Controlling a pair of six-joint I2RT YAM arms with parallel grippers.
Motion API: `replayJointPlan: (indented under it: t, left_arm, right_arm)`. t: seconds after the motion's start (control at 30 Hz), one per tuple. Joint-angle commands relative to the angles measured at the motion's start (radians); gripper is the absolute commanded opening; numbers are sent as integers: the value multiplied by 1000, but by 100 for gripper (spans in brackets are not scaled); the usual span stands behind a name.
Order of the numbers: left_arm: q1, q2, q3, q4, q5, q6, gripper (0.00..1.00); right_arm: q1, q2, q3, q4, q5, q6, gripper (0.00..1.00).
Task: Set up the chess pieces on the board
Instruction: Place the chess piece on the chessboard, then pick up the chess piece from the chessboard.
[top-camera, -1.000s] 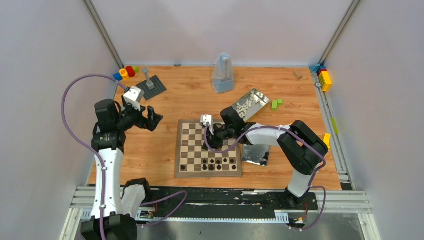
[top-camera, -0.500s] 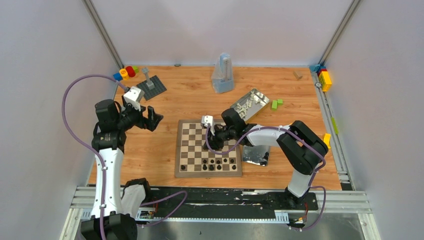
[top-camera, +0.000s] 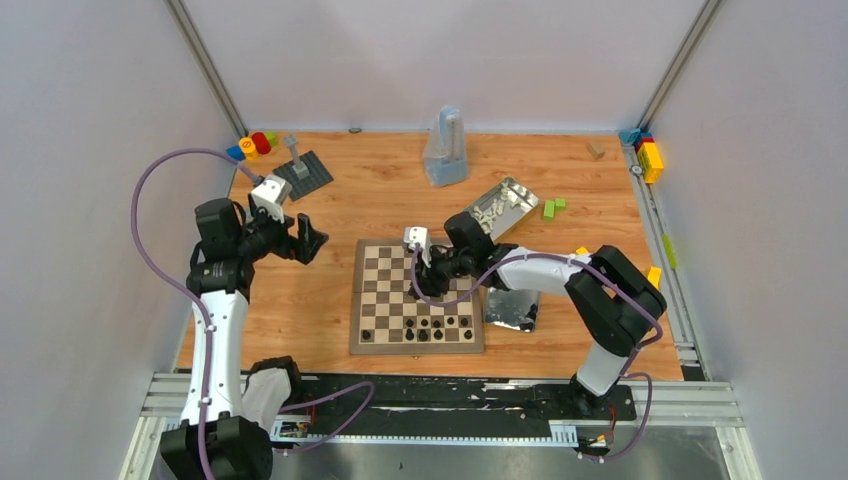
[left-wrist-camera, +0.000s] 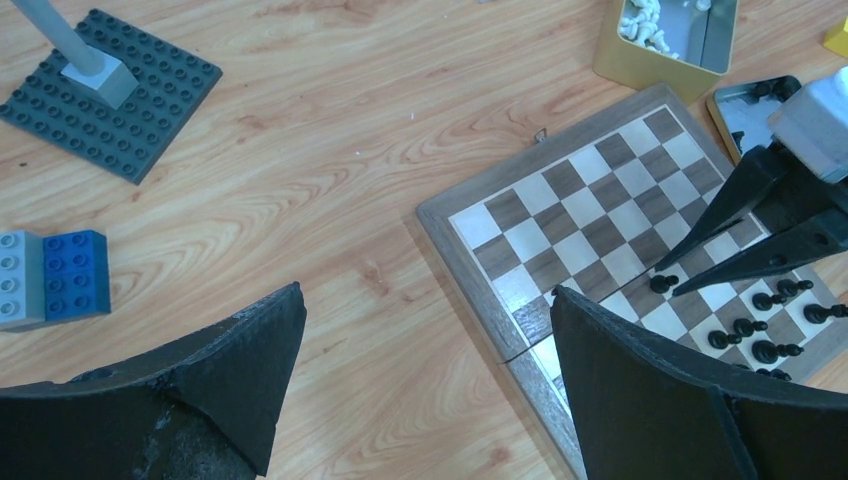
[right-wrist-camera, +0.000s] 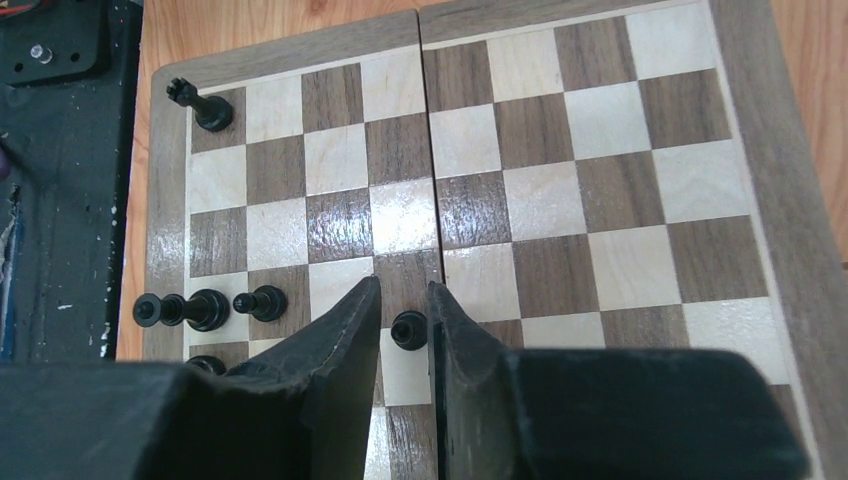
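No text, label, brand or number can be read anywhere

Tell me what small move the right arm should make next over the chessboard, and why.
Probably lift the right gripper straight up. Its jaws look slightly parted on either side of a black pawn that stands upright on the board, so the pawn seems placed; a sideways pull could tip it.
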Motion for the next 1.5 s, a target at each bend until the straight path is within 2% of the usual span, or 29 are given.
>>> replayJointPlan:
  t: [0.0,0.2,0.23,0.43,0.6,0.8,1.07,1.47]
  left_arm:
    - [-27,31,33,-18,19,42,100]
    - [-191,114,89,-96,-102,108,100]
    - [-250,123,97,-100,-111,119,100]
    - [-480,235,136,-95,-212,164,100]
    - [-684,402,192,-102,-337,201,100]
    - [-877,613,302,-142,-405,217,91]
    - [-992,791,403,-228,-457,210,73]
    - [-1038,904,443,-297,-470,217,55]
  right_arm:
    - [-17,-105,93,-95,22,-19,26]
    - [-78,-253,152,-273,113,-13,31]
    - [-93,-281,154,-296,134,-10,31]
    - [-269,-439,135,-392,155,35,34]
    - [-394,-523,112,-464,132,62,35]
    - [-446,-544,77,-514,127,81,35]
    - [-469,-502,84,-532,91,67,33]
    - [-473,-488,84,-540,92,56,32]
